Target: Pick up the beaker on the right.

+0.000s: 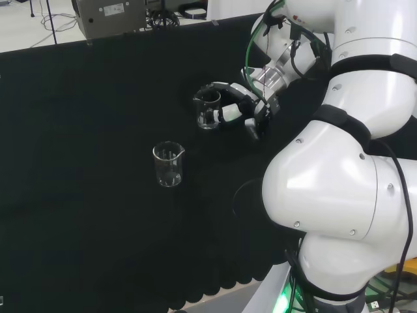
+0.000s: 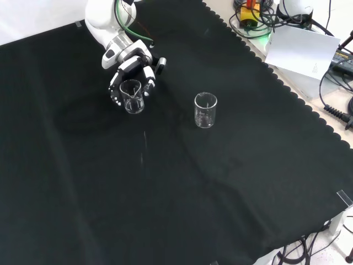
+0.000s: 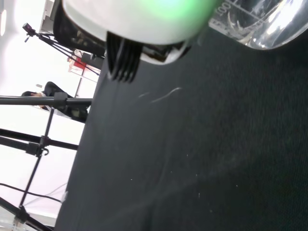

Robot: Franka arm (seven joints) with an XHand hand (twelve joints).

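Observation:
Two clear glass beakers stand on the black cloth. In the head view one beaker [image 1: 208, 109] sits inside the hand [image 1: 240, 109], whose black and white fingers curl round its sides. In the front view this held beaker [image 2: 133, 96] is just below the hand [image 2: 130, 70], with fingers on both sides of it. Whether its base rests on the cloth I cannot tell. The other beaker [image 1: 168, 164] stands free, apart from the hand; in the front view this free beaker [image 2: 205, 110] is to the right. In the wrist view the held beaker [image 3: 262, 21] is close by the blurred hand [image 3: 139, 17].
The arm's white links [image 1: 339, 169] fill the head view's right. The cloth's scalloped edge [image 2: 287, 91] runs along the front view's right, with a sheet of paper [image 2: 303, 52] and cables beyond. A grey box [image 1: 107, 16] stands past the far edge. Tripod legs [image 3: 33, 139] show off the bench.

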